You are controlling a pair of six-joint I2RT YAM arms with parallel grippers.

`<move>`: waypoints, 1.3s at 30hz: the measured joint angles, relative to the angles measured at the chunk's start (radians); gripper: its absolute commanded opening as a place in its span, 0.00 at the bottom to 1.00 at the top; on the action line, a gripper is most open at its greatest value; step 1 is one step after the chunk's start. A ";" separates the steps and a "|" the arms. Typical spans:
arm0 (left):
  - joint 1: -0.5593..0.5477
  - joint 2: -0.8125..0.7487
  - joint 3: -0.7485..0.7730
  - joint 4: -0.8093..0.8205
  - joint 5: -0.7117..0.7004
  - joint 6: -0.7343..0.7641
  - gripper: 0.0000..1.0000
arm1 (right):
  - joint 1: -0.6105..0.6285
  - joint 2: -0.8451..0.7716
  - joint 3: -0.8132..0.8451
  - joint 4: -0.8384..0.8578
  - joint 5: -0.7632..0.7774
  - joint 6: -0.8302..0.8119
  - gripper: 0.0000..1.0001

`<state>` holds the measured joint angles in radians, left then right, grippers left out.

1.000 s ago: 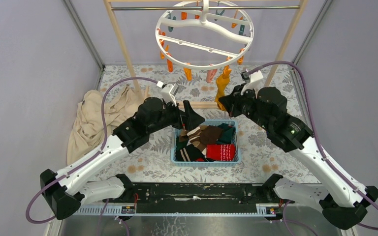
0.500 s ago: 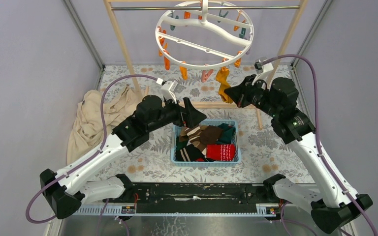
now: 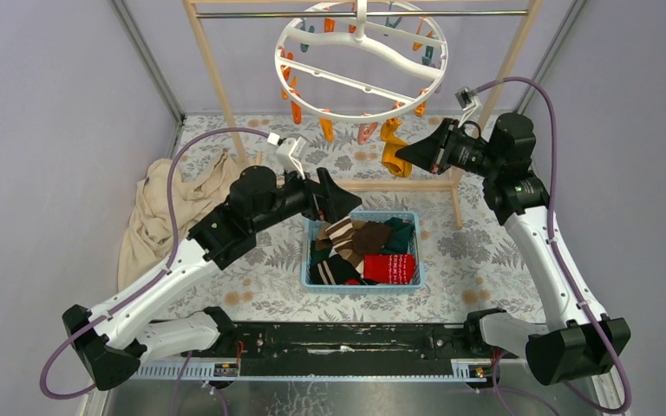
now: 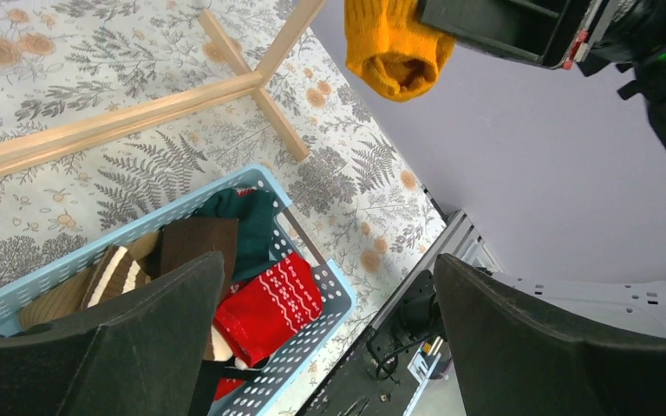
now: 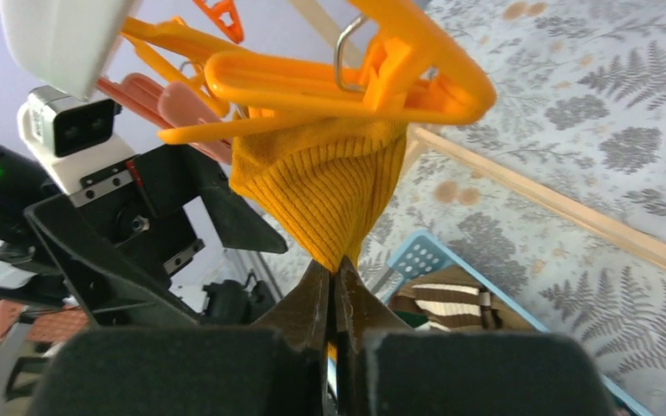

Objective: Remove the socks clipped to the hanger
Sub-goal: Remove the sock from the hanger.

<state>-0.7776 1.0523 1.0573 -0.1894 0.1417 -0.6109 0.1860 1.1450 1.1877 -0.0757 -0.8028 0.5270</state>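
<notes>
My right claw (image 3: 409, 154) has turned and moved toward the back of the table, pinched on the mustard sock (image 3: 390, 146), which now bunches up sideways instead of dangling straight. The hanger (image 3: 361, 33) has tilted, and my left arm has edged back slightly.

Basket (image 3: 360, 288): light blue plastic, rectangular, perforated walls; stands mid-table on the cover, just in front of the rack's foot bar (image 3: 425, 184).
Cloth (image 3: 169, 212): beige, crumpled; heaped at the table's left edge by the wall, well apart from the basket.
Rack (image 3: 215, 82): pale wood, two slanted uprights; grey metal rod (image 3: 243, 14) across the top.
Cover (image 3: 473, 247): pale, printed with ferns and flowers; spread over the table.
Walls (image 3: 43, 121): plain lilac; metal posts (image 3: 150, 65) at the rear corners.
</notes>
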 measured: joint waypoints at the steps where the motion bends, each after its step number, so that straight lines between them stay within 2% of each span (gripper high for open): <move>1: 0.000 0.000 0.006 -0.001 0.000 0.000 0.99 | -0.009 0.010 0.003 0.014 -0.031 0.017 0.00; 6: 0.000 0.005 0.065 -0.011 -0.007 0.000 0.99 | -0.029 0.022 0.010 0.026 -0.132 0.058 0.00; 14: 0.000 0.081 0.241 0.000 -0.046 0.001 0.98 | -0.030 0.022 0.037 -0.048 -0.161 0.026 0.00; 17: 0.000 0.132 0.286 0.018 -0.061 0.010 0.92 | -0.030 0.022 0.037 -0.063 -0.161 0.020 0.00; 19: 0.000 0.192 0.313 0.024 -0.097 0.041 0.82 | -0.030 0.022 0.037 -0.066 -0.161 0.019 0.00; 21: 0.000 0.205 0.325 0.015 -0.117 0.054 0.80 | -0.030 0.022 0.037 -0.066 -0.161 0.019 0.00; 30: 0.000 0.241 0.415 0.015 -0.245 0.127 0.80 | -0.030 0.022 0.037 -0.069 -0.161 0.016 0.00; 39: 0.025 0.240 0.427 0.006 -0.326 0.178 0.80 | -0.030 0.018 0.027 -0.070 -0.163 0.016 0.00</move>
<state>-0.7525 1.2926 1.4841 -0.1833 -0.1844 -0.4328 0.1558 1.1633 1.2152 -0.1455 -0.9657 0.5434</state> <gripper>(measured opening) 0.800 0.023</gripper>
